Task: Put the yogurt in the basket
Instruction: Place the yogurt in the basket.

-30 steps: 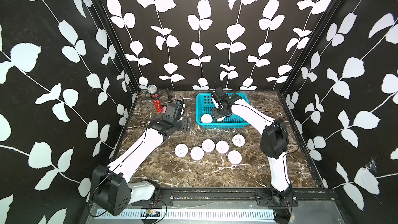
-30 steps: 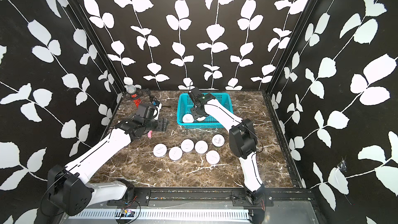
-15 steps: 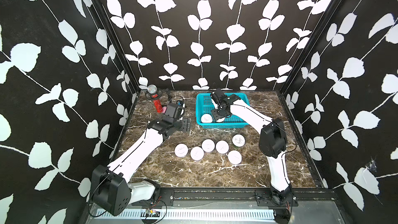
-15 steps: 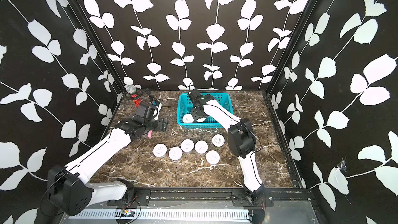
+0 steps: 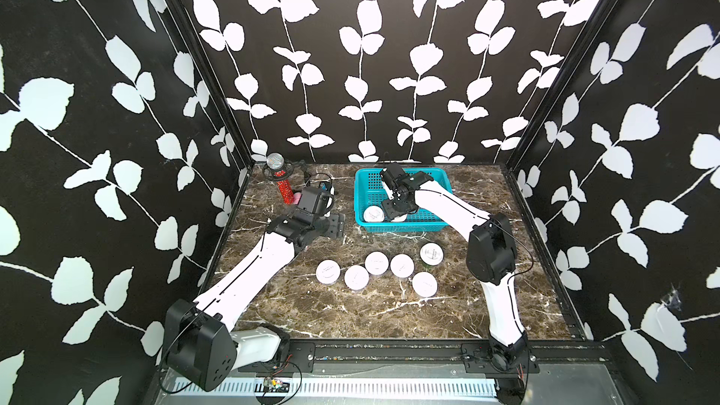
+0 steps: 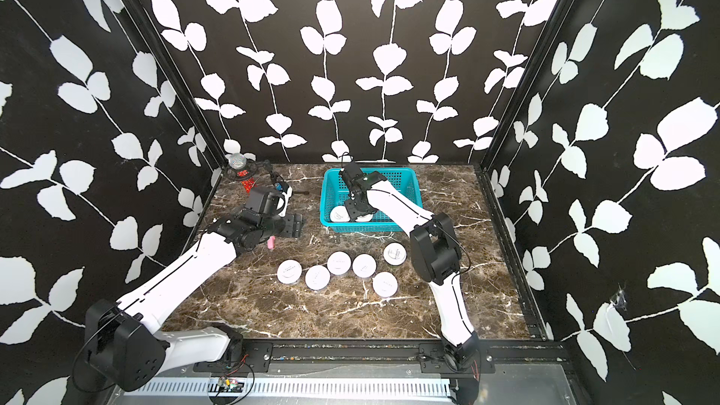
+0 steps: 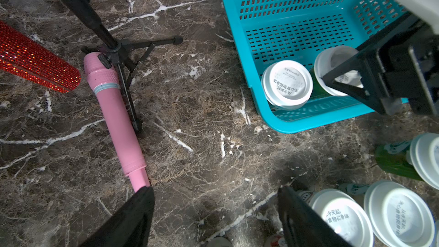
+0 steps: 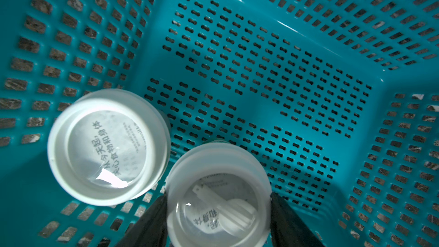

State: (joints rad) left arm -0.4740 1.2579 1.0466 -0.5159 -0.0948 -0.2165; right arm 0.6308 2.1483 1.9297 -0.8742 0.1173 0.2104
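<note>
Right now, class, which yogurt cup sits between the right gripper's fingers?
The cup in the basket showing a spoon under its lid; black fingers flank it. Its neighbour stands free.

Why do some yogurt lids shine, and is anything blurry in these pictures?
Right wrist view: a bright glare patch sits on the loose yogurt cup, and the nearer yogurt cup looks soft, too close for focus. Left wrist view: the red glitter microphone sparkles. In both top views the table cups wash out white.

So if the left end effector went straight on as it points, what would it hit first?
Probably the bare marble tabletop, between the pink microphone and the basket; depth is unclear.
</note>
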